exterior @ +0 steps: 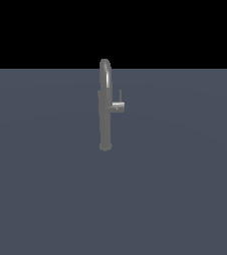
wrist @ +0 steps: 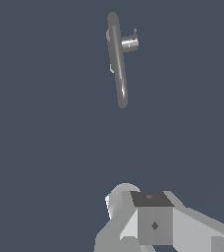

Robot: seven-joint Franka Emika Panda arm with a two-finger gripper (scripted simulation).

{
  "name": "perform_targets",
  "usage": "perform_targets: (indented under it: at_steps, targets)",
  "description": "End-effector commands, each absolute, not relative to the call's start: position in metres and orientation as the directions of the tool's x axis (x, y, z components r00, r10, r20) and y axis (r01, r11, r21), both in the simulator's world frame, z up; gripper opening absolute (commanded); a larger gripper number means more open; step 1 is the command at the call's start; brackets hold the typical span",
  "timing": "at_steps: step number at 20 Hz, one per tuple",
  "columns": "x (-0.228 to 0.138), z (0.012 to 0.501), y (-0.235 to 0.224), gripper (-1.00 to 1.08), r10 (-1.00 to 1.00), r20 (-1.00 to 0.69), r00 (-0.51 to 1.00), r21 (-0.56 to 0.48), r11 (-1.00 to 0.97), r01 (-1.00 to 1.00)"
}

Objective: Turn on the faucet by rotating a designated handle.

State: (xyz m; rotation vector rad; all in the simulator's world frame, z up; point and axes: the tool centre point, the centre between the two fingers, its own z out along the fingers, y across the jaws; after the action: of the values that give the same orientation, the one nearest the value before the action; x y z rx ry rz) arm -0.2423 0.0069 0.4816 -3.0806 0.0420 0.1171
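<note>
One fixture only on the grey-blue worktop [exterior: 36, 174]: the faucet [exterior: 105, 114], standing upright about mid-scene, at the middle of the exterior view and toward the far part of the surface.

Starting from the exterior view's left: first the slim metallic column [exterior: 105, 129], rising straight from its base, capped by the narrow arched spout [exterior: 105, 67]. Just to the right of the column, joined to it about halfway up, the handle [exterior: 118, 104]: a short horizontal stub [exterior: 116, 106] ending in a thin rod [exterior: 120, 94] that points upward. Much smaller than the column, and the only part meant to turn.

Probably rigid metal throughout, smooth and likely slippery under the pads. Column presumably fixed to the worktop, so no give there; the handle likely pivots about the stub's axis with some stiffness. Best hold, by this reading: across the thin rod, close to its free end for leverage, pads on opposite sides, then a sweep around the stub. Worth avoiding the spout and column altogether, since neither would rotate anything. Risk of the rod slipping out if pinched off-centre.

No arm in the exterior view. In the wrist view, the gripper [wrist: 151, 219] shows only as pale blocky housing, well apart from the faucet, touching nothing. Cannot tell whether spread or closed; fingertips not clearly shown.
</note>
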Motion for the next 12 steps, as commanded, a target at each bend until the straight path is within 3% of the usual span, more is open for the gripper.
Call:
perform_targets:
  at_steps: [1, 12]
  targets:
    - [-0.234, 0.480, 0.008, -1.00, -0.044, -0.100, 0.994, -0.075, -0.996, -0.051]
    - [-0.180, 0.469, 0.013, -1.00, -0.157, -0.261, 0.952, -0.180, -0.961, -0.208]
